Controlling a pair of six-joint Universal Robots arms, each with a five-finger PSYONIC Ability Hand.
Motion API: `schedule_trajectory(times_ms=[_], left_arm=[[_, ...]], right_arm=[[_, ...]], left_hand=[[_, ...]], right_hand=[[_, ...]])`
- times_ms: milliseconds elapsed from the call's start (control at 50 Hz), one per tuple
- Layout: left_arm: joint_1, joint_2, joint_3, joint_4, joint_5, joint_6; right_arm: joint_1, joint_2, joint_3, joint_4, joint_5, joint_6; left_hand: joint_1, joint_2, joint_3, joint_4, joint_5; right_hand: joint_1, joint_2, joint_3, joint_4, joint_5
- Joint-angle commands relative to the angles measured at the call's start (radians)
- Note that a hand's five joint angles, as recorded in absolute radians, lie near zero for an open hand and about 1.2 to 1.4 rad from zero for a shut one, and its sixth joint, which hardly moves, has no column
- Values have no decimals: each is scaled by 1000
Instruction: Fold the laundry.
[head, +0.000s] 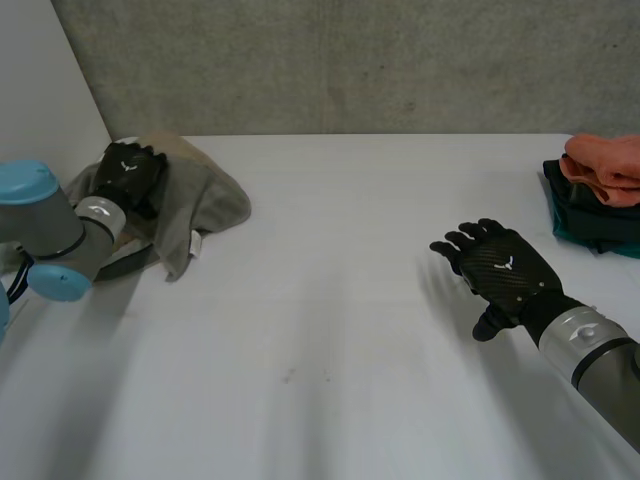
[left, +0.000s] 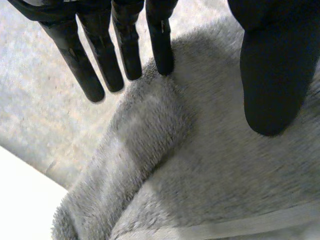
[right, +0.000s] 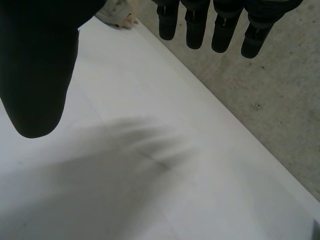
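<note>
A crumpled grey towel (head: 205, 200) lies at the table's far left corner, with a small white label at its near edge. My left hand (head: 128, 175) is moving over the towel's left part. In the left wrist view its fingers (left: 100, 60) are straight and its thumb (left: 275, 75) stands apart, both just over the fuzzy grey towel (left: 200, 165), pinching nothing. My right hand (head: 500, 265) hovers open above the bare table at the right, palm down, with its thumb (right: 40, 75) spread from its straight fingers (right: 195, 25). A bit of the towel (right: 117, 12) shows far beyond that hand.
A stack of folded laundry sits at the table's right edge, an orange piece (head: 605, 165) on dark green ones (head: 590, 220). The white table (head: 330, 330) runs back to a concrete wall (head: 350, 60). A white wall stands at the left.
</note>
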Motion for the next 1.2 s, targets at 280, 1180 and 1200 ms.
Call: schedule_trajectory(times_ms=[280,1180,1200], left_arm=[[-32,-37,-19,122,2,6],[-812,127,-70,-28,-373,-431],[-816,137,-79,-42,-366,-434]], right_arm=[[-8,2,4,1,-13,0],[-81,-80,-22,25,147,35],[-83,-80,-24,25,152,35]], left_hand=[[-34,-55,-61,-59,-54],[29,8,2,4,9],[-77,-98,-104,-102,-97]], right_hand=[[-58,-39,-36,-35,-43],[-58,-39,-36,-35,-43],[-58,-39,-36,-35,-43]])
